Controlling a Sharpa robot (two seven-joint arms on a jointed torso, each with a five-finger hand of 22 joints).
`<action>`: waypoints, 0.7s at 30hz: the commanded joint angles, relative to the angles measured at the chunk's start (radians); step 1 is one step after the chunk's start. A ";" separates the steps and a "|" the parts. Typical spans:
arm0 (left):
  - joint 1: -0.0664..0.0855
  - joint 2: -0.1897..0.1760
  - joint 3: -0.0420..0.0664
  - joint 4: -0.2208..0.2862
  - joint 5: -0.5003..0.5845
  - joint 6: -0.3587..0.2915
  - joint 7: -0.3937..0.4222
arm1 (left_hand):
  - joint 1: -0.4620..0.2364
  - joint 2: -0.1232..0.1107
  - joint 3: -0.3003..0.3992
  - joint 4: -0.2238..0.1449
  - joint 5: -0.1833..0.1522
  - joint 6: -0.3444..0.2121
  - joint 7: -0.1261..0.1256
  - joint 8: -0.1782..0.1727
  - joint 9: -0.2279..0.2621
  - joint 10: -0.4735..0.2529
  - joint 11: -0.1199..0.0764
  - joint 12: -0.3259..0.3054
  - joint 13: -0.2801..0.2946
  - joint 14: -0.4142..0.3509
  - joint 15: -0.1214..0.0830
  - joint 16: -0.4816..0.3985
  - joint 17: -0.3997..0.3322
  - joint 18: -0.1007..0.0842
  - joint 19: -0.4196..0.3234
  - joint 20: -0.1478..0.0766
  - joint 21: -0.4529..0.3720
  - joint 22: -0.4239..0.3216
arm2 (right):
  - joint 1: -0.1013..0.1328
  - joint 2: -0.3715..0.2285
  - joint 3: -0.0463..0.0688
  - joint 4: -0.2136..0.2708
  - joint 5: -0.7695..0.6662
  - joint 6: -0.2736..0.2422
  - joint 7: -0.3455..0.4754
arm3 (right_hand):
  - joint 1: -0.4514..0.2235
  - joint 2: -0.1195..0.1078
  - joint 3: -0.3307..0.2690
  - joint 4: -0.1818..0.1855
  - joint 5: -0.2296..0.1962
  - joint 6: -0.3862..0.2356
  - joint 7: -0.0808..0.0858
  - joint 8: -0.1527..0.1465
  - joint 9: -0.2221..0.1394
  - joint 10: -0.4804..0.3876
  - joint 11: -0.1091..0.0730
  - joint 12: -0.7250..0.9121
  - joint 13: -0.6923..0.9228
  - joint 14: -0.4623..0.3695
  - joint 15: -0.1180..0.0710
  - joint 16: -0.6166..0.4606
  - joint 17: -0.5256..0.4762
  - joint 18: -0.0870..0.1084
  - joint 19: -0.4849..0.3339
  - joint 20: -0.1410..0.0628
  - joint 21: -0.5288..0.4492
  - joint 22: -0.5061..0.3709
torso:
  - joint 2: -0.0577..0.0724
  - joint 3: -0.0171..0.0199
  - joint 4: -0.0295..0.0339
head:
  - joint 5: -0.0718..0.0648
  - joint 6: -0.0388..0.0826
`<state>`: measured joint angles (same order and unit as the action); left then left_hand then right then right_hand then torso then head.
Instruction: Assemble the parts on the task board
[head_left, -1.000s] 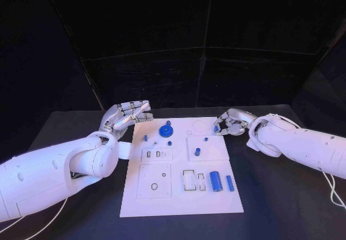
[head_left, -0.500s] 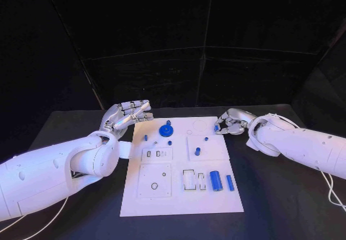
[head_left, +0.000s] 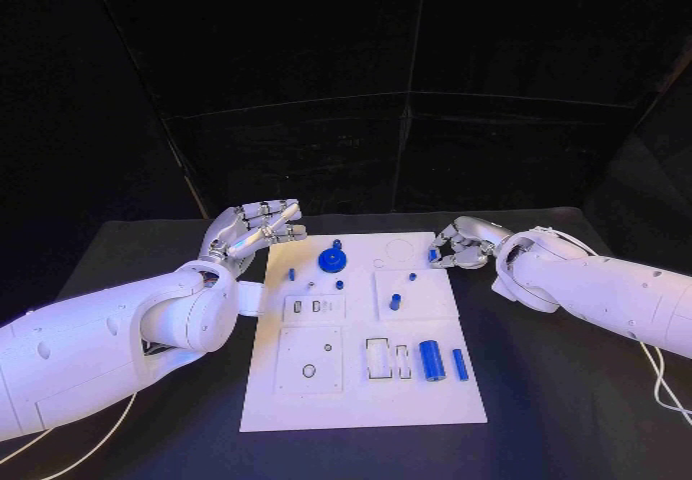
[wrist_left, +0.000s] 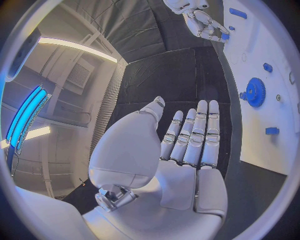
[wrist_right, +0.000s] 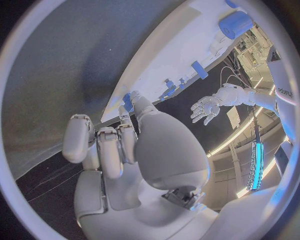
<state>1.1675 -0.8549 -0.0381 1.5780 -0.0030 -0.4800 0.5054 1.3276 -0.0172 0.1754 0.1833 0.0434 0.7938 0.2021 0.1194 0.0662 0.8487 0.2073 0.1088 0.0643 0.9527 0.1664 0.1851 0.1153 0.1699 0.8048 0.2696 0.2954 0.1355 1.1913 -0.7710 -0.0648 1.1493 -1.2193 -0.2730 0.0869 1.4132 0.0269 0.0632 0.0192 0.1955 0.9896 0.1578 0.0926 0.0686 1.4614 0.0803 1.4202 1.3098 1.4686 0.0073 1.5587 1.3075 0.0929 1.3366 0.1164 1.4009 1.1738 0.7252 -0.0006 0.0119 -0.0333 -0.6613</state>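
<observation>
1 small blue part (head_left: 431, 255) in right robot hand (head_left: 459, 246), at task board (head_left: 361, 400) edge.

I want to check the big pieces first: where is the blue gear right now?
In the head view the blue gear sits on the task board near its far edge, on the robot's left half, beside the open left hand.

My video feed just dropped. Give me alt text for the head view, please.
The right hand pinches a small blue part at the far right edge of the white task board, while the left hand hovers open beside its far left corner. A blue gear and other blue pieces sit on the board.
</observation>
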 joint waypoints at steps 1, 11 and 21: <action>0.001 0.001 0.001 0.000 -0.008 0.011 0.002 | 0.010 0.000 0.001 -0.006 0.004 0.003 0.045 -0.007 -0.001 0.002 0.003 -0.006 0.000 0.003 0.001 -0.005 -0.001 0.010 0.002 0.003 -0.004 -0.002 | 0.001 0.002 0.000 0.001 0.000 -0.007 0.006 | 0.000 0.008 0.006 0.001 -0.006 0.007 0.002 0.003 0.002 0.002 -0.006 0.004 0.127 0.098 -0.004 0.006 0.245 -0.012 0.004 -0.002 0.004 0.001 | 0.000 -0.0002 0.0000 | -0.001 -0.001; 0.001 0.001 0.001 0.000 -0.008 0.014 -0.004 | 0.011 0.002 0.001 -0.007 0.004 0.001 0.046 -0.008 -0.001 0.002 0.003 -0.007 -0.001 0.003 0.001 -0.005 -0.001 0.010 0.002 0.003 -0.005 -0.002 | 0.001 0.005 0.000 0.000 0.002 -0.016 0.007 | 0.000 0.008 0.006 0.001 -0.006 0.008 0.002 0.003 0.002 0.003 -0.006 0.005 0.127 0.098 -0.004 0.006 0.246 -0.012 0.005 -0.003 0.005 0.003 | 0.000 -0.0003 0.0004 | -0.001 -0.003; 0.001 0.001 0.001 0.000 -0.008 0.015 -0.006 | 0.011 0.002 0.001 -0.007 0.004 0.001 0.046 -0.008 -0.001 0.002 0.003 -0.007 -0.001 0.003 0.001 -0.005 -0.001 0.010 0.002 0.003 -0.005 -0.002 | 0.000 0.006 0.000 0.002 0.003 -0.026 0.005 | 0.000 0.019 0.019 0.000 -0.001 0.027 -0.005 0.008 0.003 0.008 -0.012 0.010 0.132 0.099 -0.009 0.007 0.248 -0.012 0.007 -0.006 0.006 0.005 | -0.001 0.0000 0.0006 | -0.001 -0.004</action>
<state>1.1673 -0.8547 -0.0381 1.5772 -0.0033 -0.4777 0.4974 1.3276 -0.0172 0.1754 0.1833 0.0434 0.7937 0.2021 0.1161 0.0662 0.8487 0.2073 0.1046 0.0643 0.9527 0.1664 0.1851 0.1154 0.1699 0.8048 0.2696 0.2954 0.1345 1.1904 -0.7654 -0.0648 1.1492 -1.2181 -0.2814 0.0881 1.4086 0.0318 0.0783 0.0189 0.1956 1.0094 0.1533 0.0959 0.0698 1.4651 0.0766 1.4271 1.3106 1.4678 0.0065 1.5625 1.3074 0.0929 1.3404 0.1126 1.4009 1.1782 0.7248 -0.0007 0.0118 -0.0348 -0.6651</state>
